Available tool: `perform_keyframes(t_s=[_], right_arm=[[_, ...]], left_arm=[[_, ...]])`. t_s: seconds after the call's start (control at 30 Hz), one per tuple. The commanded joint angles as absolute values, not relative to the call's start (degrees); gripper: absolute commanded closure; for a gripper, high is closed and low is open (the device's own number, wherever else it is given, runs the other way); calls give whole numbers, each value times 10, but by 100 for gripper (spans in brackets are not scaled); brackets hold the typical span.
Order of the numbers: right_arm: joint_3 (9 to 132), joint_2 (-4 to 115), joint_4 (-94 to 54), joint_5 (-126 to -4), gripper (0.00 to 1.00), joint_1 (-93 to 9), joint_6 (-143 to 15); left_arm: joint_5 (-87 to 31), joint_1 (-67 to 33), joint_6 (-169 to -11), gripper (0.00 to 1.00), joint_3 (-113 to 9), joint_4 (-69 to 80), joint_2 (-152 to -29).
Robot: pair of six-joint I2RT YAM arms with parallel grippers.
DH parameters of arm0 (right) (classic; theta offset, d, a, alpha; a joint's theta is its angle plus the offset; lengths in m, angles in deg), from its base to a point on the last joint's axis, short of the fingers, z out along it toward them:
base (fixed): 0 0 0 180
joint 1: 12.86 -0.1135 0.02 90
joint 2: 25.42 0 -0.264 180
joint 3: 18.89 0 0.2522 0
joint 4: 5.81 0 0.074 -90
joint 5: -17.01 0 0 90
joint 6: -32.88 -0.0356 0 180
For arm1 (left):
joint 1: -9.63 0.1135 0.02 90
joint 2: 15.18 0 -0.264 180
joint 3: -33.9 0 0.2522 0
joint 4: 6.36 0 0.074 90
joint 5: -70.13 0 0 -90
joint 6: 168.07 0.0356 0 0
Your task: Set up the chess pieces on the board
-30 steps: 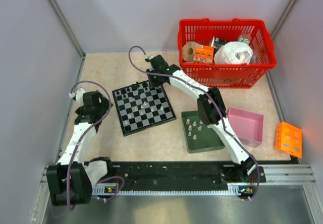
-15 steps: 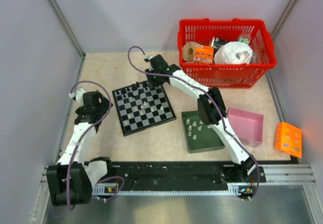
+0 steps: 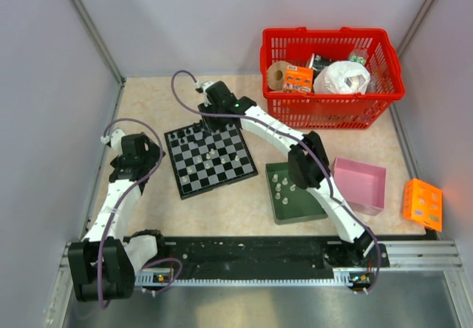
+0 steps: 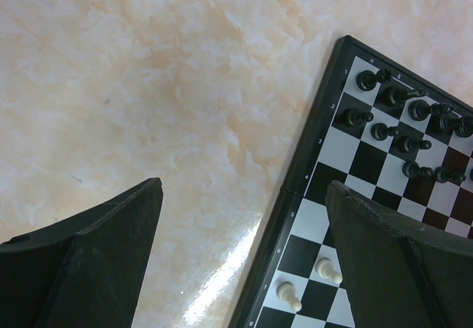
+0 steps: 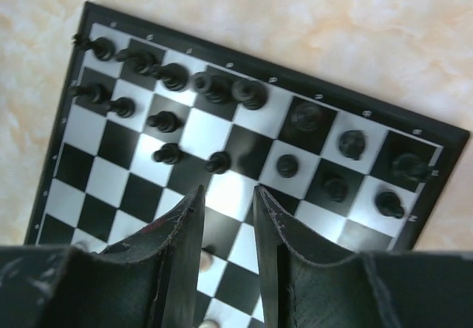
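The checkered board (image 3: 211, 159) lies left of centre. Black chess pieces (image 3: 198, 130) fill its two far rows, and a few whitish ones (image 3: 212, 153) stand mid-board. My right gripper (image 3: 208, 121) hovers over the far rows. In the right wrist view it (image 5: 229, 190) is open by a narrow gap, with a white square and whitish pawns beneath and black pieces (image 5: 170, 77) just ahead. My left gripper (image 3: 150, 154) is wide open beside the board's left edge. In the left wrist view it (image 4: 244, 184) straddles the border (image 4: 295, 195), near two white pawns (image 4: 329, 270).
A dark green tray (image 3: 303, 206) with several whitish pieces (image 3: 281, 188) sits right of the board. A pink box (image 3: 360, 185) lies beyond it, and an orange box (image 3: 422, 204) at the far right. A red basket (image 3: 336, 114) of goods stands at the back right.
The right arm has swung left along the board's far rows. The left arm has not moved.
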State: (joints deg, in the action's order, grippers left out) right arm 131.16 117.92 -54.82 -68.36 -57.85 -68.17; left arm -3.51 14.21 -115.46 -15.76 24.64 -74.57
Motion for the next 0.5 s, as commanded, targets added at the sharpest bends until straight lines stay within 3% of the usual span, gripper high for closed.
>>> perform_keyframes(t_s=[0.0,0.47], right_arm=[[1340,1155,-530,-678,67,-601,-678],[1375,1212,-520,-681,67,-602,-667]], left_arm=[[-28,145,-1152,3,-170,240,-732],[-33,145,-1153,3,-169,236,-735]])
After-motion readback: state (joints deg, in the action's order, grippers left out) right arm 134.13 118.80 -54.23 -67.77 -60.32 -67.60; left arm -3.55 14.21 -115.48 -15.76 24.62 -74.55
